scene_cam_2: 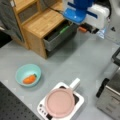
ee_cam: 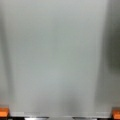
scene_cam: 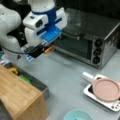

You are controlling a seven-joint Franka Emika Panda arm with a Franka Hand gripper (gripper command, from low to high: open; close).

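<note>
My gripper point(scene_cam: 38, 53) hangs above the grey table, in front of the toaster oven point(scene_cam: 87, 37) and next to the open drawer point(scene_cam: 30, 80) of a wooden cabinet point(scene_cam: 17, 95). In a front view it point(scene_cam_2: 90, 29) is at the top, beyond the drawer point(scene_cam_2: 58, 36). The wrist view shows only bare grey table between its orange fingertips point(ee_cam: 3, 112), which sit far apart in the two bottom corners. The gripper is open and holds nothing. It touches nothing that I can see.
A pink pan point(scene_cam_2: 60, 102) rests on a white hotplate point(scene_cam_2: 78, 99) near the oven point(scene_cam_2: 112, 92). A teal bowl point(scene_cam_2: 23, 71) holds a carrot point(scene_cam_2: 29, 79). The drawer contains a green item point(scene_cam_2: 63, 29) and a yellow one point(scene_cam: 13, 70).
</note>
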